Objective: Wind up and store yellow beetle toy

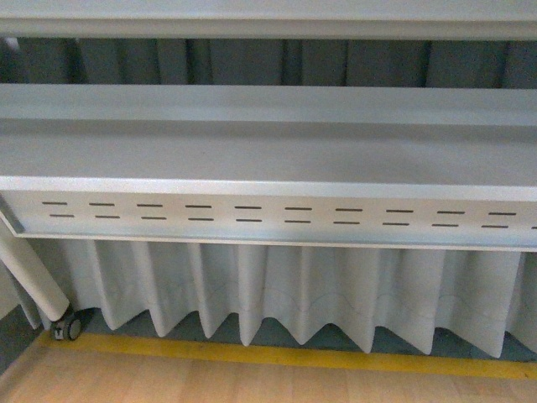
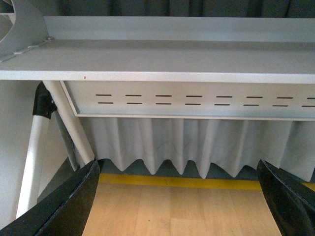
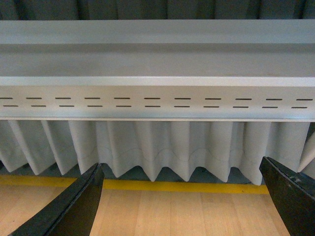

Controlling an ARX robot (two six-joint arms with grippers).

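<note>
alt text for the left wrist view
The left gripper is open and empty, its black fingers framing a pale wood surface edged by a yellow stripe. Beyond stand a grey metal shelf with a slotted panel and a pleated white curtain. No toy shows.

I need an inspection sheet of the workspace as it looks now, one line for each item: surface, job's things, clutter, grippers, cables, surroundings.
Surface: light wooden surface with a yellow strip along its far edge.
Job's things: yellow beetle toy, nothing seen in any view.
Clutter: nothing seen.
Grippers: left gripper open, nothing between its fingers; right gripper open, nothing between its fingers; neither arm shows in the front view.
Cables: nothing seen.
Surroundings: grey metal shelf with a slotted panel on its front, a pleated white curtain hanging below it, and a small wheel under a white leg at the left.
</note>
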